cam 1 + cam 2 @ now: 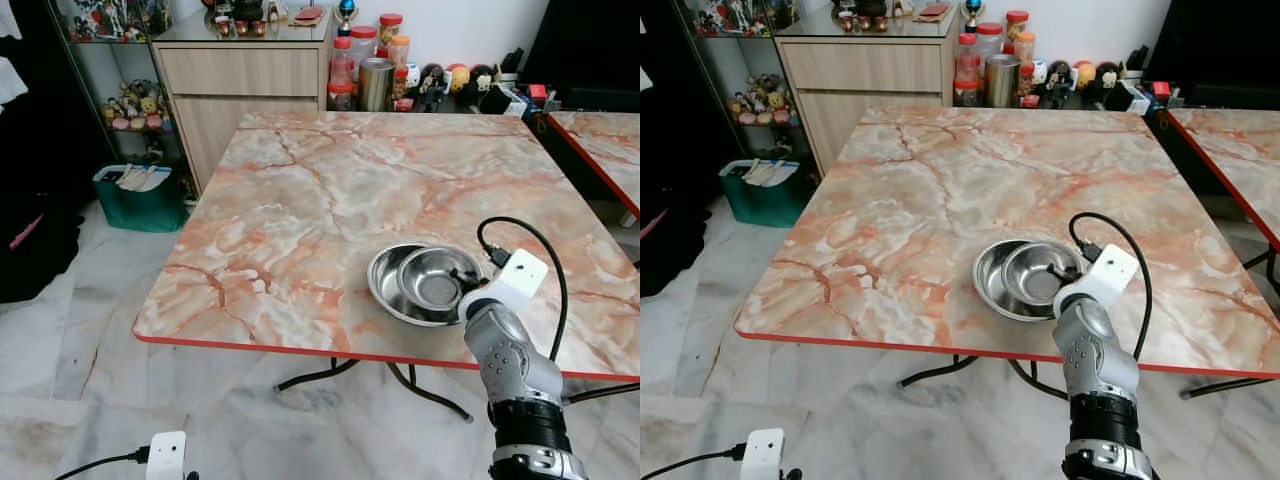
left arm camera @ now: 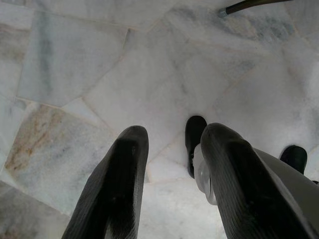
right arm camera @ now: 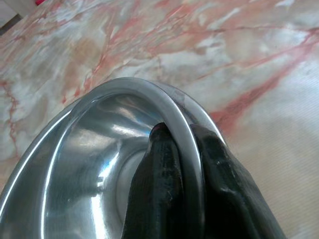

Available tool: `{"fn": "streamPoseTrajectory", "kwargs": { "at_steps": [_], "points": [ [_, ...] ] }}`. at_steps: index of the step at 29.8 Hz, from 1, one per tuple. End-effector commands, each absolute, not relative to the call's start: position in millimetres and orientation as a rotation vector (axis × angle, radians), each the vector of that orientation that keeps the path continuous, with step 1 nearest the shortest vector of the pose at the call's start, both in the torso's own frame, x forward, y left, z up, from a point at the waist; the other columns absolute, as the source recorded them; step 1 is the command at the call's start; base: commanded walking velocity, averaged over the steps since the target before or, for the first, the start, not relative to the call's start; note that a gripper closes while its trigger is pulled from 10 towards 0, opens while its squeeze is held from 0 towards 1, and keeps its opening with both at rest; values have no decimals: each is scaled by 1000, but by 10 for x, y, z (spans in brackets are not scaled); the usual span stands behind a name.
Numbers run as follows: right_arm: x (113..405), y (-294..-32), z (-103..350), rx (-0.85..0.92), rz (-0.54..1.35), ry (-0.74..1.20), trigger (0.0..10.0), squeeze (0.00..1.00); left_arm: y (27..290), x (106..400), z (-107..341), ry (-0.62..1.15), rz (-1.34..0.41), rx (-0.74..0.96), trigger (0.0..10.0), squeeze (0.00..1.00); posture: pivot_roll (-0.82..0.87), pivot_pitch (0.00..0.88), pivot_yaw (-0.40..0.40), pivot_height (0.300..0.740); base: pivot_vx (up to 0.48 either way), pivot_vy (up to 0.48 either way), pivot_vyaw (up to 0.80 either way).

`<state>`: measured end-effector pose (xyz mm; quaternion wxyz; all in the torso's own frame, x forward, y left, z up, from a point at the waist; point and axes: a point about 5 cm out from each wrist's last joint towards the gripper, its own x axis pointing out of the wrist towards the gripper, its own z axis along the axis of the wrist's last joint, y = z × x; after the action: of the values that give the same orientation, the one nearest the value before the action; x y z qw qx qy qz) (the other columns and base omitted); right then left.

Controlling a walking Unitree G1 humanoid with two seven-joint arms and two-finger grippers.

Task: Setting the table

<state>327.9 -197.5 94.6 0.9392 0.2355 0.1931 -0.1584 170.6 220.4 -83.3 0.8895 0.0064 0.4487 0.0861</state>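
Your right gripper [image 3: 184,164] is pinched on the rim of the small steel bowl [image 1: 432,283], one finger inside the rim and one outside, as the right wrist view shows plainly. That small bowl sits tilted inside a larger steel bowl [image 1: 388,280], and the pair rests on the marble-patterned table [image 1: 300,200] near its front edge, toward the right side. Your right arm [image 1: 510,360] reaches up from below the table edge, with a black cable [image 1: 545,250] looping over the wrist. Your left gripper [image 2: 169,189] hangs low over the pale stone floor [image 2: 75,64], its two black fingers spread narrowly apart with nothing between them. Behind the table stands a wooden cabinet [image 1: 240,75], and beside it a row of jars [image 1: 355,55] and a metal canister [image 1: 376,84] against the wall. A green bin [image 1: 140,200] sits on the floor to the left of the table, and a second table [image 1: 605,150] of the same pattern shows at the right.
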Motion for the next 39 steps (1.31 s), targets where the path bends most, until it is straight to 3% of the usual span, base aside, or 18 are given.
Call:
{"fn": "streamPoseTrajectory", "kwargs": {
  "at_steps": [1,39],
  "points": [
    [3281,-1985,936,492,-311,404,10000,0,2221,1718,-824,929,178,20,10000,0,14,0,1,740,0,0,0],
    [3419,-1968,1117,391,-223,391,10000,0,2041,1640,-902,987,170,11,10000,0,17,0,-6,740,0,0,0]
  ]
}}
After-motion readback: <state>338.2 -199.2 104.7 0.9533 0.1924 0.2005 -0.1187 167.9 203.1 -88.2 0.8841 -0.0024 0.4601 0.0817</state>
